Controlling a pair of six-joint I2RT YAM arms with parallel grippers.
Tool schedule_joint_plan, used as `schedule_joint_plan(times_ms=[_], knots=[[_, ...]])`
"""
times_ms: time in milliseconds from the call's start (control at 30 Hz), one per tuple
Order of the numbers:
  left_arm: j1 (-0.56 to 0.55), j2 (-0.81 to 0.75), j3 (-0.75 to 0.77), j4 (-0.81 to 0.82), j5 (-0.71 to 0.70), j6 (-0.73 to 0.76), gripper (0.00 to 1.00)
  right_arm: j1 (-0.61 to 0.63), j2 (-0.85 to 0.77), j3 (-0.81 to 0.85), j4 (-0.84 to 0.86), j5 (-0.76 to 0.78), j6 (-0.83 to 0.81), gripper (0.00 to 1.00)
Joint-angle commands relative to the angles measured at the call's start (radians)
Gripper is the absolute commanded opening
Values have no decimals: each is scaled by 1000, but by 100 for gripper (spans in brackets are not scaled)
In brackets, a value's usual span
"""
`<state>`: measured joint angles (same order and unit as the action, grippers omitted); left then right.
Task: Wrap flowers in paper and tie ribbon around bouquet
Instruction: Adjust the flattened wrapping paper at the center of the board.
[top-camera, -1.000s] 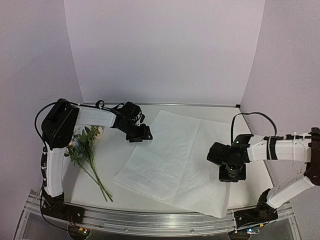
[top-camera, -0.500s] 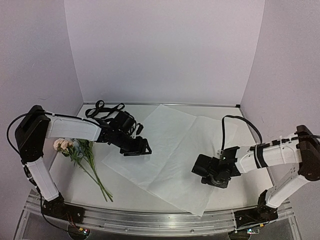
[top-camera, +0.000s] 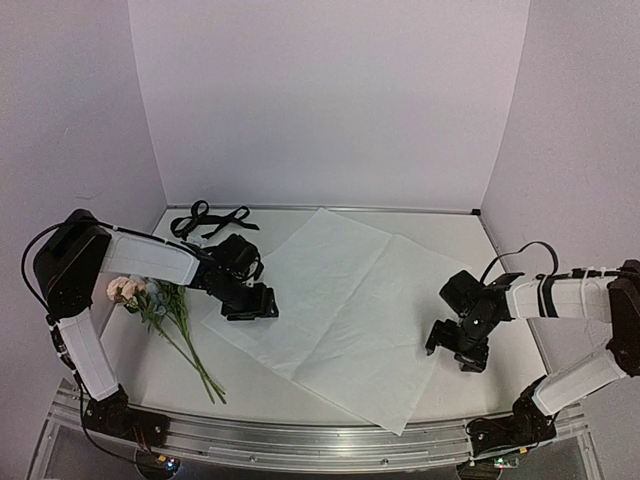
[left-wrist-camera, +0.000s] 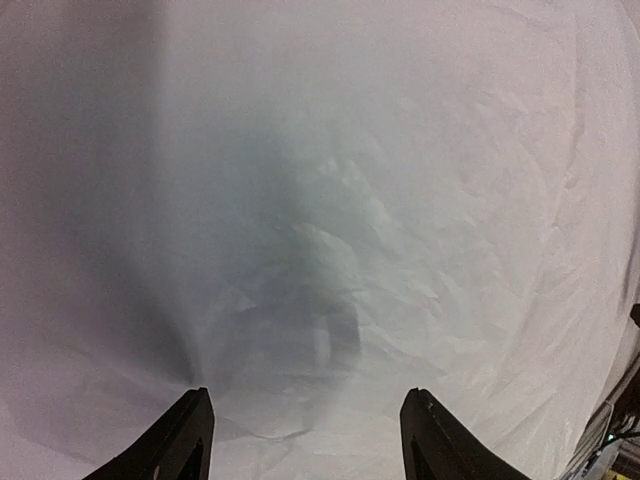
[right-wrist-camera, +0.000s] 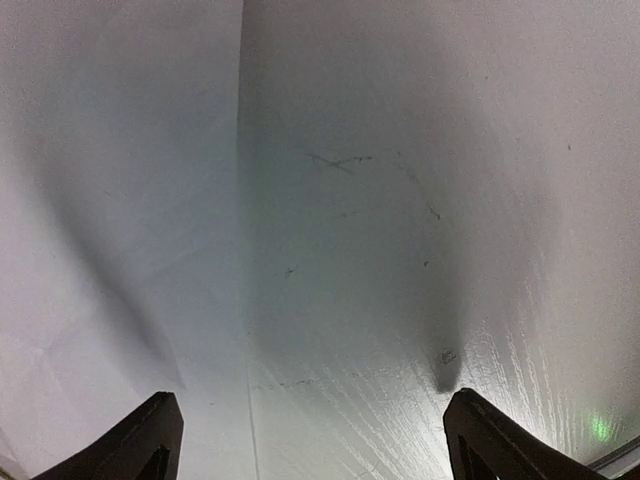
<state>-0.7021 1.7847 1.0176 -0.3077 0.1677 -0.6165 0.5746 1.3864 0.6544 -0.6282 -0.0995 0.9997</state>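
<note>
Paper (top-camera: 340, 305) lies flat, spread across middle of table (top-camera: 450, 235), one corner toward near edge. L gripper (top-camera: 252, 304) sits low over its left edge; fingers (left-wrist-camera: 185, 445) well apart, nothing btwn them, only crinkled sheet below. R gripper (top-camera: 458, 348) at paper's right edge, fingers (right-wrist-camera: 150, 440) spread wide, empty; contact w/ sheet unclear. Flowers (top-camera: 160, 300) lie left of paper by L arm. Ribbon (top-camera: 205, 218) at back left.

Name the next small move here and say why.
Probably take hold of the paper's edges with both grippers: the paper lies spread flat, the flowers lie beside its left edge, and both grippers, open and empty, are low at the paper's edges.
</note>
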Motion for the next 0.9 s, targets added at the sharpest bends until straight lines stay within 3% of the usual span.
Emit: schedule_joint_plan(times_ms=[0,100,267,567,867], knots=[[57,58,11,-18,-34,56,66,-42,14,70,11,-92,-119,81],[90,93,34,-26,-30,87,66,-42,30,127,1,-124,-167,63],[142,146,100,-41,-26,137,66,-41,81,225,-19,-153,-255,50],[163,194,225,-82,-16,190,67,-37,249,381,9,-212,-312,42],[170,223,317,-127,-12,211,67,46,315,323,81,-118,-287,38]])
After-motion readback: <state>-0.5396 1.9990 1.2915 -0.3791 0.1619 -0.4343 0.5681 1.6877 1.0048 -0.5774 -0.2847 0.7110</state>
